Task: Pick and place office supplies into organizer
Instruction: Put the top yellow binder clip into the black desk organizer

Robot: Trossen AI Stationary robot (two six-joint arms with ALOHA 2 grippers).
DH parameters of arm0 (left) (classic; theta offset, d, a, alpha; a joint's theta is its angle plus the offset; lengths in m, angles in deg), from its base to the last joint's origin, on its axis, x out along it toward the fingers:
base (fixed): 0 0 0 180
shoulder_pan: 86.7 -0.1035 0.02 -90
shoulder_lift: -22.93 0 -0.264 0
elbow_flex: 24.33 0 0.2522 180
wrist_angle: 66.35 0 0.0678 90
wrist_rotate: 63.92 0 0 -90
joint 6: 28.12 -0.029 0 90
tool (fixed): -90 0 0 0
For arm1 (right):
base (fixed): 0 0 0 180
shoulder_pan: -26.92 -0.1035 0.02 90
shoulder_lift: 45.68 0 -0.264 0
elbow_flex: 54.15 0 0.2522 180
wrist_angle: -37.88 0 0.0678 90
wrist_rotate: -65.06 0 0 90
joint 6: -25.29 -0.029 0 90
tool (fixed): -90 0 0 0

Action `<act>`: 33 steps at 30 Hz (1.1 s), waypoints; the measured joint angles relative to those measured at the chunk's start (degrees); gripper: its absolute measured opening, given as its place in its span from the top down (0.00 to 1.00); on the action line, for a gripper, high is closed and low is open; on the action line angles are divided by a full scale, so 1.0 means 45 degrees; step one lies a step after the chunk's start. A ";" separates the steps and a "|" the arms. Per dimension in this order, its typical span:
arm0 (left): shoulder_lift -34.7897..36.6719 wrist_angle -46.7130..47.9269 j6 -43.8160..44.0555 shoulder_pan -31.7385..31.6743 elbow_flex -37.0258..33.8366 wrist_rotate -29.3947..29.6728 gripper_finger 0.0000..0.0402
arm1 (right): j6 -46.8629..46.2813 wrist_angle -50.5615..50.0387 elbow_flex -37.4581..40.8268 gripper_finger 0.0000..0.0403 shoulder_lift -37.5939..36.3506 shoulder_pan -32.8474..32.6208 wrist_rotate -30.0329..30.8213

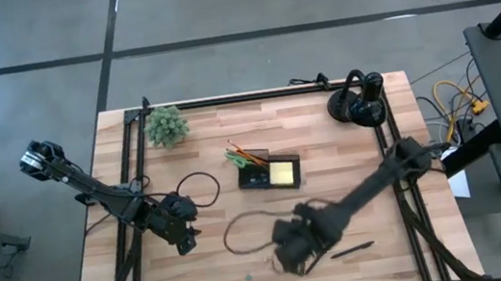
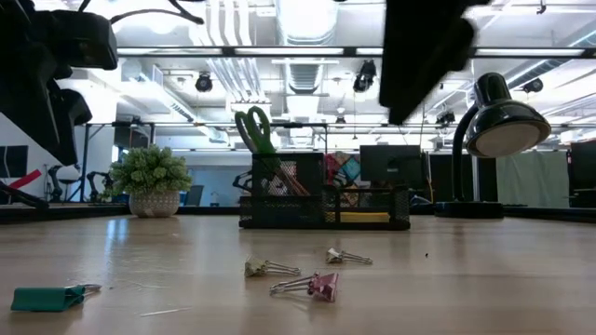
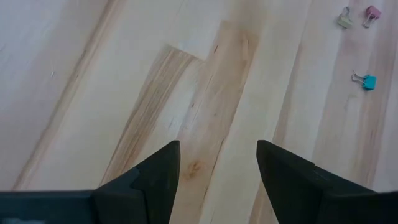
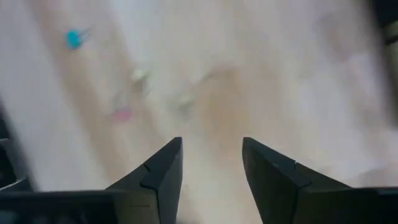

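Observation:
The black organizer (image 1: 269, 171) stands mid-table and holds a yellow sticky pad (image 1: 282, 172), orange pencils (image 1: 240, 152) and green-handled scissors (image 2: 253, 127). A black pen (image 1: 352, 249) lies near the front right. Small clips (image 2: 270, 269) (image 2: 315, 286) (image 2: 346, 256) and a teal clip (image 2: 51, 297) lie on the wood near the front. My right gripper (image 4: 211, 146) hovers open above the clips (image 4: 140, 76), left of the pen, and shows blurred in the high view (image 1: 290, 255). My left gripper (image 3: 217, 149) hangs open over bare wood at the front left (image 1: 186, 240).
A small potted plant (image 1: 166, 124) stands at the far left and a black desk lamp (image 1: 358, 97) at the far right. A dark cable loop (image 1: 243, 231) lies between the two grippers. Bare wood spreads in front of the organizer.

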 joint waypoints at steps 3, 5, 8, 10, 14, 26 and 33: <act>-0.0005 0.0000 -0.0147 0.0004 0.0000 0.0007 0.51 | -0.0894 0.1202 0.0005 0.60 0.0510 -0.0558 -0.0109; 0.0000 -0.0006 -0.0307 0.0004 0.0000 0.0012 0.51 | -0.0919 0.1898 -0.0080 0.60 0.0894 -0.0725 -0.0101; 0.0000 0.0001 -0.0325 0.0002 0.0000 0.0015 0.51 | -0.0941 0.1998 -0.0405 0.60 0.1559 -0.0795 -0.0042; -0.0005 0.0017 -0.0325 0.0001 0.0000 0.0002 0.51 | -0.1071 0.1851 -0.0585 0.58 0.1904 -0.0708 -0.0038; -0.0003 0.0028 -0.0323 0.0000 0.0000 -0.0028 0.51 | -0.0641 0.1872 -0.0621 0.54 0.2143 -0.0479 0.0115; -0.0001 0.0022 -0.0301 0.0004 0.0000 -0.0070 0.51 | 0.1914 0.2046 -0.0434 0.49 0.2491 0.0127 0.0080; -0.0001 0.0042 -0.0257 0.0005 0.0000 -0.0075 0.51 | 0.2417 0.2306 -0.0440 0.49 0.2813 0.0395 -0.0983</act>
